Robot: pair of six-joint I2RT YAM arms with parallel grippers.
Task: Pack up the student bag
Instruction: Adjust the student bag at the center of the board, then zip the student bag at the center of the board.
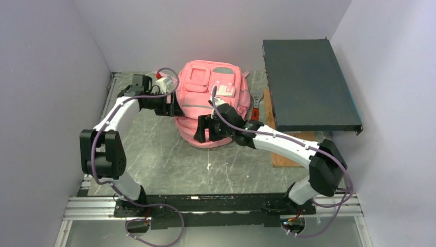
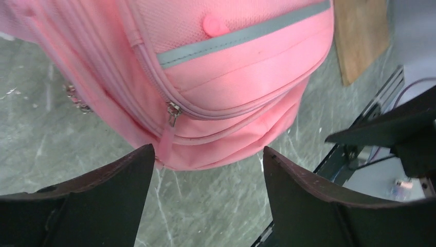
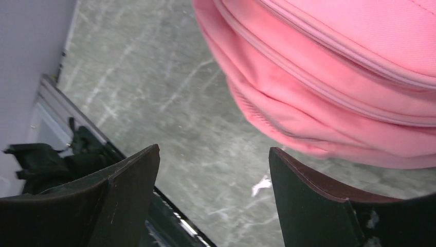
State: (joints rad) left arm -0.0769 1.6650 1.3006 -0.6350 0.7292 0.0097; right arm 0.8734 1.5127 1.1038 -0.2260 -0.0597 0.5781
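The student bag (image 1: 208, 95) is a soft pink backpack with grey trim and a white-pink patch, lying face up in the middle of the table. My left gripper (image 1: 174, 106) is open and empty at the bag's left side. In the left wrist view the bag (image 2: 231, 77) fills the top, with a zip pull (image 2: 172, 114) just above the open gripper (image 2: 208, 159). My right gripper (image 1: 201, 131) is open and empty at the bag's near edge. In the right wrist view the bag (image 3: 334, 77) lies up and to the right of the gripper (image 3: 213, 154).
A dark flat box (image 1: 308, 87) stands at the right on a wooden board (image 1: 288, 152). A red-handled tool (image 1: 254, 110) lies between bag and box. The grey marbled table (image 1: 154, 159) ends at a black rail (image 1: 205, 203) at the near edge. Walls close in on left, back and right.
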